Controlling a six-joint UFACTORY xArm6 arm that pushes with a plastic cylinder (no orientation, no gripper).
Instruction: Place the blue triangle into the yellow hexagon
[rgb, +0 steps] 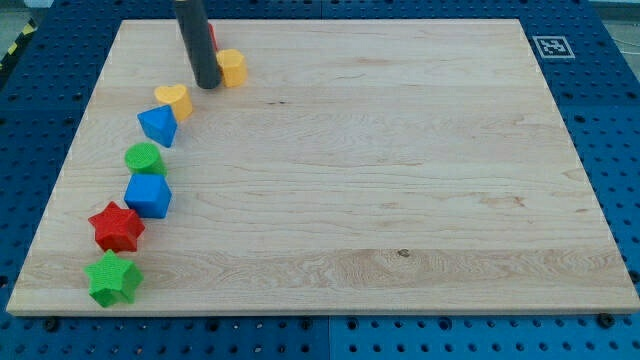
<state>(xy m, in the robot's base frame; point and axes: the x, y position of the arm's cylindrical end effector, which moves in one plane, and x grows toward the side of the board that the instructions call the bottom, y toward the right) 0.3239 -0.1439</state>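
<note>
- Yellow heart (174, 99) sits near the tabletop's (400, 170) left edge.
- Below it, a green cylinder (144, 158), then a blue cube (149, 195) just beside.
- Red star (116, 227) next, green star (113, 278) at the bottom-left corner.
- A red block (211, 36) peeks out at top, shape unclear.

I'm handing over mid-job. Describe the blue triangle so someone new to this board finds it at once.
Start at the wooden board and follow the line of blocks along the view's left edge. The blue triangle is third from the top, just below the yellow heart and above the green round block. My tip sits up and right of it. The other blue block, lower down, is squarish, not pointed.
</note>
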